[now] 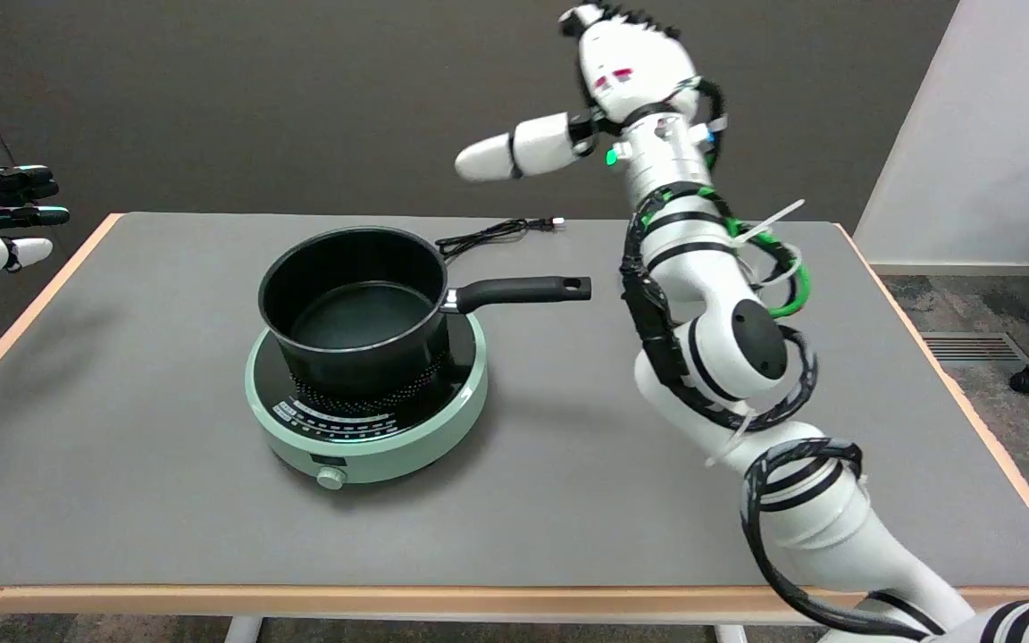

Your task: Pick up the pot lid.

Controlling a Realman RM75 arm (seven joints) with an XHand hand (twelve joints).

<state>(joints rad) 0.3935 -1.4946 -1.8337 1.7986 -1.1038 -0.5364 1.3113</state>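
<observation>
This looks like a robotics lab or test room, not a home kitchen. A plain grey bench (166,464) with a wooden edge stands before a bare dark wall (255,98) and a white partition (997,134). On the right, carpeted floor (952,304) carries a vent grille (970,346) and a chair caster (1025,382). A lone green hotplate (372,420) sits staged on the bench.

No legible txt; tiny white markings on cooker (367,420) panel, too small to read.

Lidless black pot (354,308) on green hotplate (367,420), robot hand (608,76) raised, seemingly empty
</observation>
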